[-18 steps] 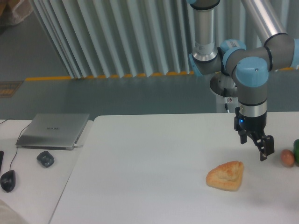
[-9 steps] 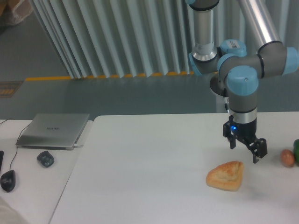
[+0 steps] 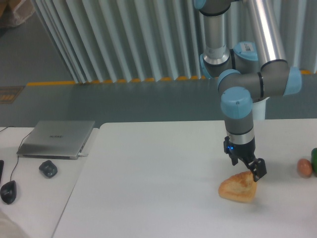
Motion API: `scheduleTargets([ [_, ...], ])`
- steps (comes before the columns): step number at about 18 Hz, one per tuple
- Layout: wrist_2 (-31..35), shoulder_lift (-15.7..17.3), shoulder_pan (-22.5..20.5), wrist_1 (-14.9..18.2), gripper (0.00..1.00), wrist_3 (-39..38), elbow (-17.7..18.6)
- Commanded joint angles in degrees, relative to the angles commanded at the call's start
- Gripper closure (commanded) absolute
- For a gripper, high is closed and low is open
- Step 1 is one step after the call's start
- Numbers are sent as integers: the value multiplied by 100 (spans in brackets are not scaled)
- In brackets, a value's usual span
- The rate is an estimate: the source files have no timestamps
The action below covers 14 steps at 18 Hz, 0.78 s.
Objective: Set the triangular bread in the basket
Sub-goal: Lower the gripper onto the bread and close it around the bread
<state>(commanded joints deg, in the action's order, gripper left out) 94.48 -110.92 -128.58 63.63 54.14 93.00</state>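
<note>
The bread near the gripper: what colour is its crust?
Golden-brown, paler at the edges, on the bread; the fixed camera, the only view, shows it.

Corrugated grey wall panels (image 3: 124, 39) behind; yellow floor stripe (image 3: 99, 82); grey floor (image 3: 74, 104); white table (image 3: 148, 188).

The triangular bread (image 3: 239, 186) has a golden, flaky, faintly glossy crust. The counter (image 3: 158, 178) is smooth matt white. The arm (image 3: 237, 99) shows brushed silver metal tubes with glossy blue plastic caps, and the pincer (image 3: 246, 167) is matt black. The closed laptop (image 3: 57, 139) looks satin grey metal.
</note>
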Motion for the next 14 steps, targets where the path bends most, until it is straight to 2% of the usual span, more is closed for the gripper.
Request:
scheduleTargets([
  [3,26,-175,122,-61,0,0,-27],
  [14,237,-378,255,-105,0,35,52],
])
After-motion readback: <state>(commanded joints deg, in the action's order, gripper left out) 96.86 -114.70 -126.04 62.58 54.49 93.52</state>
